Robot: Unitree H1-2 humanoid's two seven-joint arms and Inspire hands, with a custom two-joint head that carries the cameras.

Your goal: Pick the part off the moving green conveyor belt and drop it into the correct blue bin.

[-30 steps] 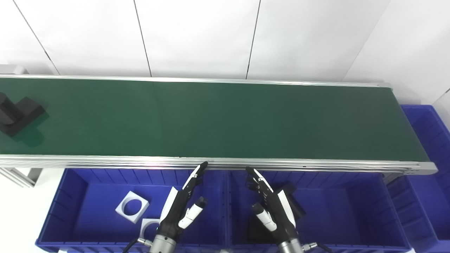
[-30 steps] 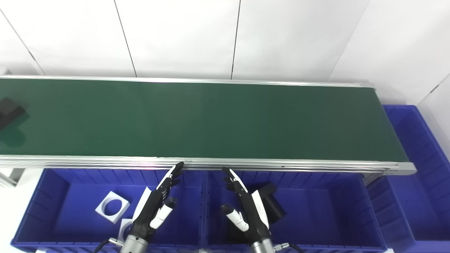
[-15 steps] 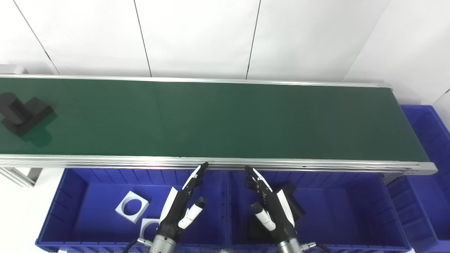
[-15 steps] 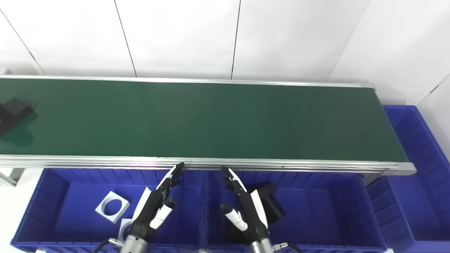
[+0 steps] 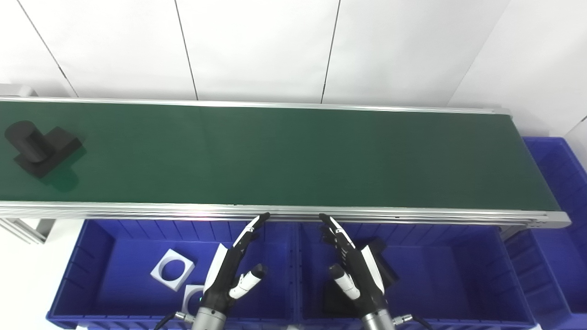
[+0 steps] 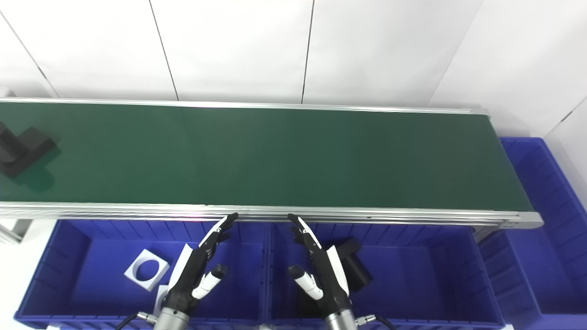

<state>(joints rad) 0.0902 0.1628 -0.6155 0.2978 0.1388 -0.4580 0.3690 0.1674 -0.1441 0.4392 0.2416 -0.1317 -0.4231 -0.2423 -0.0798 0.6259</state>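
Note:
A black part (image 5: 41, 145), a block with a round stub on top, rides the green conveyor belt (image 5: 284, 156) at its far left. My left hand (image 5: 231, 270) is open and empty, fingers straight, above the left blue bin (image 5: 91, 256). My right hand (image 5: 353, 270) is open and empty above the middle blue bin (image 5: 458, 275). Both hands' fingertips reach up to the belt's near rail. The part is far to the left of both hands.
Two white square parts with round holes (image 5: 173, 269) lie in the left bin. Black parts (image 5: 383, 268) lie in the middle bin, partly hidden by my right hand. A third blue bin (image 5: 559, 183) stands past the belt's right end. White wall panels stand behind.
The black part has travelled to the right along the belt. My left hand has shifted slightly left and lower; the right hand has barely moved.

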